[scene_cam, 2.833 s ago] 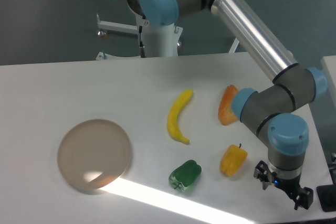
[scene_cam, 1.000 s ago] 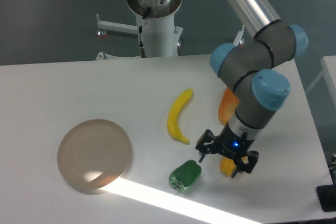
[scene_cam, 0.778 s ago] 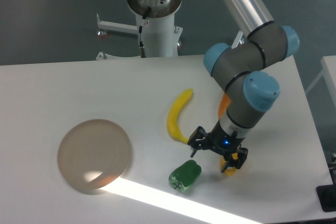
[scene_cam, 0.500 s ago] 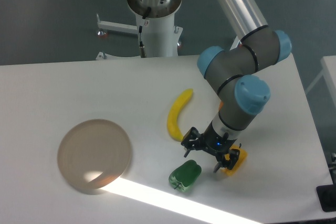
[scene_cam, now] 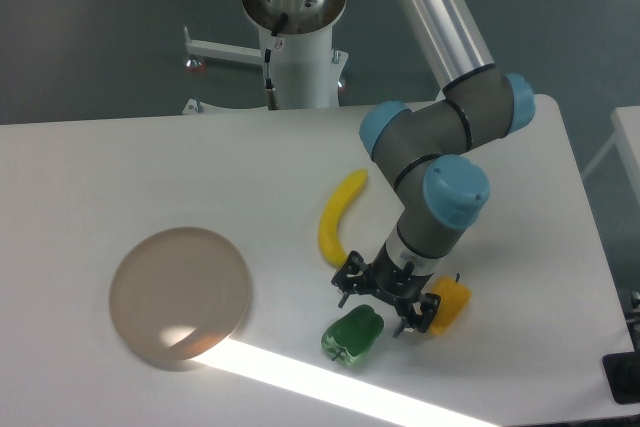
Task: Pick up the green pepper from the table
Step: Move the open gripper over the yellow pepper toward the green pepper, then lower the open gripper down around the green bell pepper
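Note:
The green pepper (scene_cam: 352, 335) lies on the white table (scene_cam: 120, 167) near the front edge, glossy and lobed. My gripper (scene_cam: 381, 308) hangs just above and to the right of it, jaws spread and empty. One fingertip is over the pepper's upper edge, the other toward the yellow pepper. Neither touches the green pepper.
A yellow pepper (scene_cam: 450, 302) sits right of the gripper. A banana (scene_cam: 336, 215) lies behind the green pepper. A round tan plate (scene_cam: 180, 293) is at the left. The orange pepper is hidden behind the arm (scene_cam: 440, 147). A sunlit band crosses the table's front.
The arm has swept left from the table's right front corner, past the yellow pepper, and the gripper now hangs over the green pepper. The objects have not moved.

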